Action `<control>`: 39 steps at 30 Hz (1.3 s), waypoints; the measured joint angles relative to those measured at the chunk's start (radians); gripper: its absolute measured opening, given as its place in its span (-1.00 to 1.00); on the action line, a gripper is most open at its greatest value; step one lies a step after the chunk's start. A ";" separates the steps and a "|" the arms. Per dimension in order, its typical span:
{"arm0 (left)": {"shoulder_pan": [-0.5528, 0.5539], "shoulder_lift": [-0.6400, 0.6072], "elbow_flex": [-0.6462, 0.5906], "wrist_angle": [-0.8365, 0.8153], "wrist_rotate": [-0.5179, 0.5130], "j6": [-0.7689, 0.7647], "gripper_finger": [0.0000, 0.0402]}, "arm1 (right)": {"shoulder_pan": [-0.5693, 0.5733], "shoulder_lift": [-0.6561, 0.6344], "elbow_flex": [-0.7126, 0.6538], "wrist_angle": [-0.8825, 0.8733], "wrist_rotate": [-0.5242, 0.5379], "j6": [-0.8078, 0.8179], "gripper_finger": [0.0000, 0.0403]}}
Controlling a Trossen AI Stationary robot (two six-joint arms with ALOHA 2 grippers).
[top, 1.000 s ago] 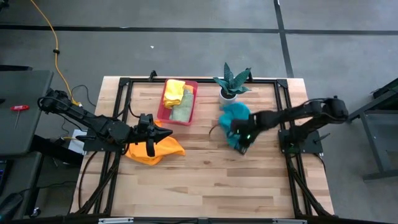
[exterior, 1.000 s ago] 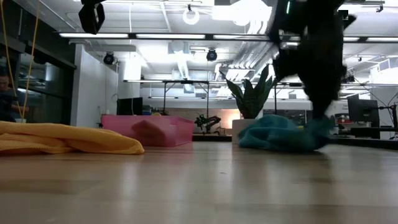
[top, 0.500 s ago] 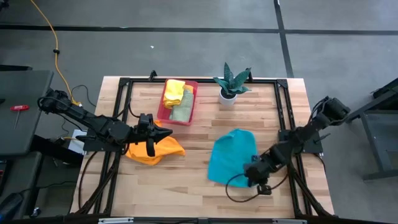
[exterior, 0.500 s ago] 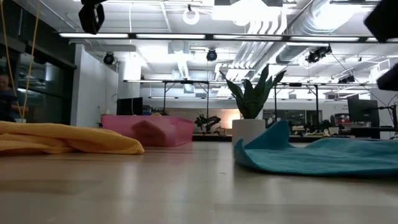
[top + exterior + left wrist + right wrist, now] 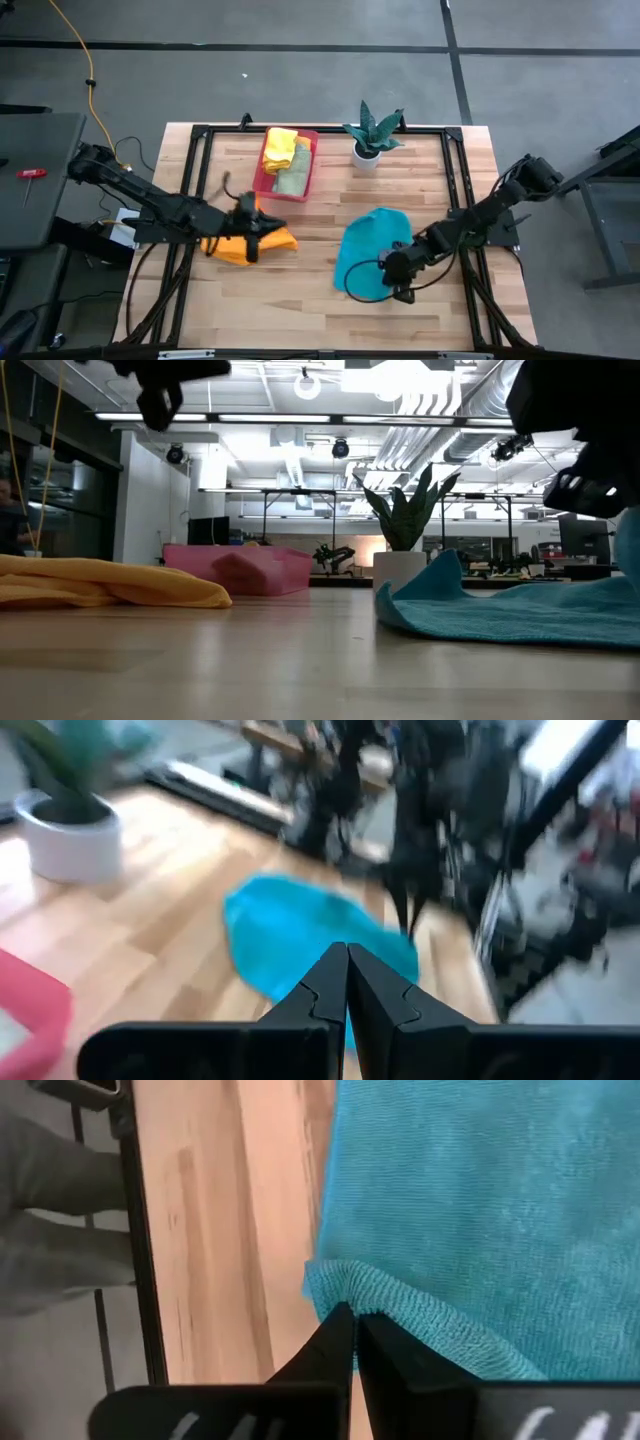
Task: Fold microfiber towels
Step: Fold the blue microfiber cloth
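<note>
**While pinched shut on teal cloth, right gripper low at towel's near edge**

While spread mostly flat on the table (image 5: 300,290), lay under and ahead of the right gripper (image 5: 398,283): teal towel (image 5: 370,255), one hem bunched up right at the closed fingertips (image 5: 340,1330), pinched between them as the wrist view showed. Stretched away from that gripper toward the plant (image 5: 372,133), well beyond the towel's far edge. Seen from table height as a low teal sheet with one raised corner, dark arm bulk above it at the side.

Hung over the orange towel (image 5: 240,245): left gripper (image 5: 252,232), fingers (image 5: 330,995) pressed together with nothing visible between them. Not touching the cloth beneath but well above it. Lay crumpled under and just behind that gripper, the orange heap, well apart from the teal one.

Sat past the left gripper, toward the table's far side: pink tray (image 5: 310,160), holding a folded yellow towel (image 5: 280,148) and a light green towel (image 5: 293,178) side by side, touching.
</note>
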 joint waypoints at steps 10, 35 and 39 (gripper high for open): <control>0.076 0.477 0.219 0.026 0.276 0.248 -0.87 | 0.005 0.000 0.000 -0.009 -0.051 0.070 -0.56; 0.111 1.084 0.723 -0.247 0.596 0.761 -0.30 | 0.048 -0.001 0.000 -0.009 -0.050 0.134 -0.08; 0.111 1.084 0.724 -0.286 0.593 0.779 -0.39 | 0.048 -0.001 0.000 -0.012 -0.050 0.133 -0.08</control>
